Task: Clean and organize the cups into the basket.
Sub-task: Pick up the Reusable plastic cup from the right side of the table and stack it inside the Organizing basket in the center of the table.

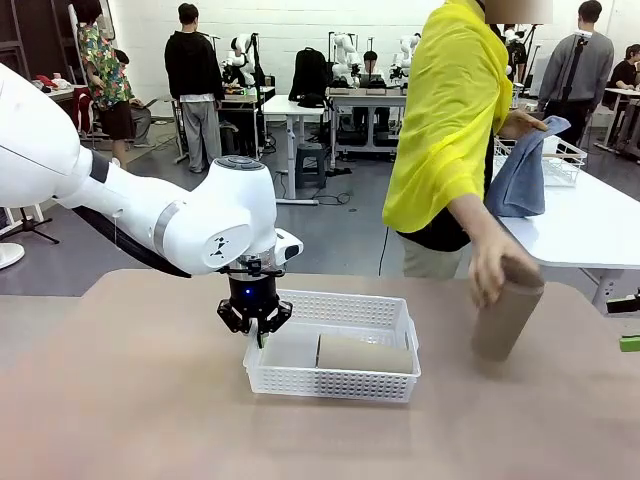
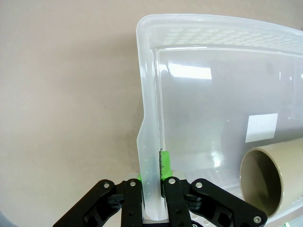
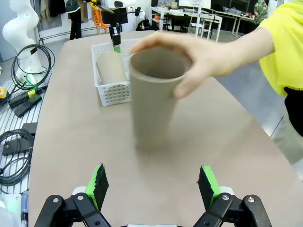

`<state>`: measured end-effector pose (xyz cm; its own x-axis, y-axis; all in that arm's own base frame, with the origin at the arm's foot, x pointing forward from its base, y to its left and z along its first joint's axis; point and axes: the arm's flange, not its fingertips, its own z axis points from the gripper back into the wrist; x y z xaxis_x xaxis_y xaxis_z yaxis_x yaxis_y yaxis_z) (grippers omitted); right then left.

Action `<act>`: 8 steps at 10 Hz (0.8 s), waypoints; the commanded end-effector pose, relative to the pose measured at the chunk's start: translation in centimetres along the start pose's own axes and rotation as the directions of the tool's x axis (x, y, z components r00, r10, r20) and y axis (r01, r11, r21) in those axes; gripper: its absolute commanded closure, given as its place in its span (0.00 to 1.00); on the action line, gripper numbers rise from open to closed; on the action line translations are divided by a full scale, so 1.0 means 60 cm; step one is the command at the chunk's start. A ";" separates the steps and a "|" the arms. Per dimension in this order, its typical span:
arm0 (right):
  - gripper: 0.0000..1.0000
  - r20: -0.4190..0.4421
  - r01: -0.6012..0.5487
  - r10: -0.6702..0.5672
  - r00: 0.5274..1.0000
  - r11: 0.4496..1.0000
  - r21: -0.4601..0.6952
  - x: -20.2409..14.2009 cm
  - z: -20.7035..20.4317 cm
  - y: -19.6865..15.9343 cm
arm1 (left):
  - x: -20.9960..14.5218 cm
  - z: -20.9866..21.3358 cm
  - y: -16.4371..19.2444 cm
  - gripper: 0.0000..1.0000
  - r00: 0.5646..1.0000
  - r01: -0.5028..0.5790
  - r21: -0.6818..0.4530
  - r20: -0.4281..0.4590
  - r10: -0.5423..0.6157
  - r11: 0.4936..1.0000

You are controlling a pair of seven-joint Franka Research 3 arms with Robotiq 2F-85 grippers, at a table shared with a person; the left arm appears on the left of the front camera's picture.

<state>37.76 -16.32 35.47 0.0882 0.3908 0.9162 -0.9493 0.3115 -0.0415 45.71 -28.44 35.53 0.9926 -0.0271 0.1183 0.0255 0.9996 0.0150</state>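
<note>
Now: left end effector (image 2: 152,172) clamps basket (image 2: 147,94) wall; right end effector (image 3: 152,182) open; straddle cup (image 3: 152,109) once hand (image 3: 189,52) releases.

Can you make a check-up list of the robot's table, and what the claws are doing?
Surface: tan table, no spills seen.
Job's things: white basket holds the lying brown cup; the upright brown cup is gripped at its rim by the person's hand.
Clutter: blue-grey cloth in the person's other hand, off the table.
Grippers: left gripper shut on the basket's wall; right gripper open, facing the upright cup.
Cables: black cables coiled beside the table.
Surroundings: person in yellow opposite; other tables behind.
</note>
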 end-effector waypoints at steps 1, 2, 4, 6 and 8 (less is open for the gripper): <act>0.00 -0.005 0.013 -0.013 1.000 1.000 -0.014 -0.003 -0.002 0.001 | 0.000 0.002 -0.001 1.00 1.000 0.001 0.004 0.001 -0.001 1.000; 0.00 -0.005 0.013 -0.013 1.000 1.000 -0.014 -0.003 -0.002 0.001 | 0.000 0.002 -0.001 1.00 1.000 0.001 0.004 0.001 -0.001 1.000; 0.00 -0.005 0.013 -0.013 1.000 1.000 -0.014 -0.003 -0.002 0.001 | 0.000 0.002 -0.001 1.00 1.000 0.001 0.004 0.001 -0.001 1.000; 0.00 -0.005 0.013 -0.013 1.000 1.000 -0.014 -0.003 -0.002 0.001 | 0.000 0.002 -0.001 1.00 1.000 0.001 0.004 0.001 -0.001 1.000; 0.00 -0.001 0.001 -0.001 1.000 1.000 -0.003 -0.001 0.002 0.000 | 0.000 0.002 -0.001 1.00 1.000 0.001 0.004 0.001 -0.001 1.000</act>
<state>37.72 -16.41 35.47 0.0893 0.3914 0.9159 -0.9486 0.3137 -0.0416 45.71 -28.44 35.53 0.9926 -0.0271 0.1183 0.0255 0.9996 0.0150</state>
